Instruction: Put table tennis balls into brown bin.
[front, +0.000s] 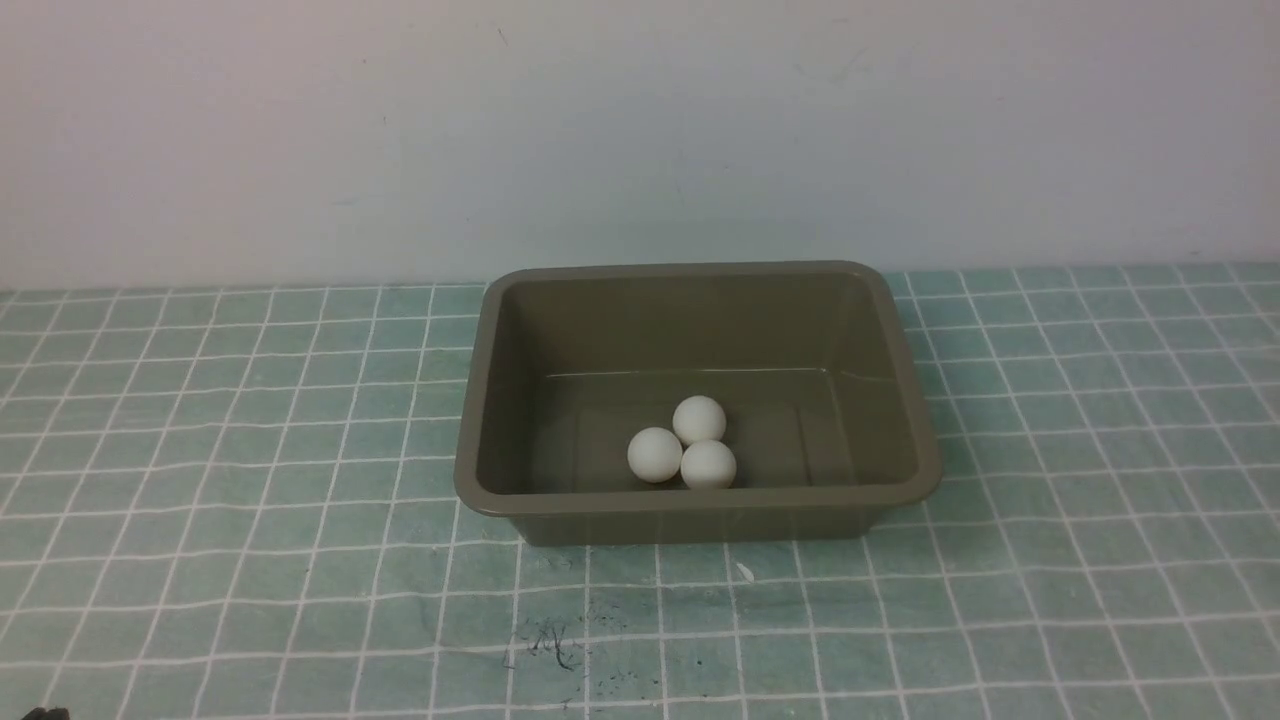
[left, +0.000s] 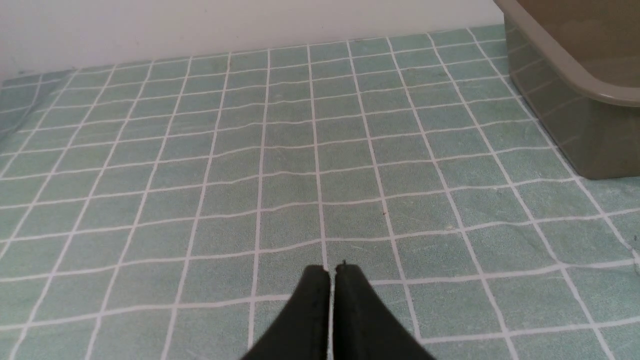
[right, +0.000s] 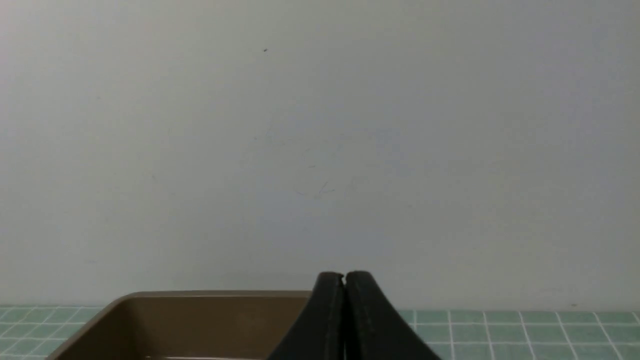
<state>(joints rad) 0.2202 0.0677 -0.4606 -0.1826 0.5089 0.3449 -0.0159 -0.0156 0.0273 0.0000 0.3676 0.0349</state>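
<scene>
Nearest the front camera, the brown bin (front: 697, 505) sits on the green gridded worktop (front: 250, 560), its near wall facing the robot. All three table tennis balls (front: 699, 420) lie inside on its floor, clustered touching one another toward six o'clock. The left tool (left: 331, 272) hangs over bare worktop with its fingers pressed together, the bin at its two o'clock. The right tool (right: 344, 276), likewise pressed together and empty, points toward the wall (right: 320, 150).

Plain white wall (front: 400, 130) behind a green cloth (front: 200, 450) gridded with white lines.
</scene>
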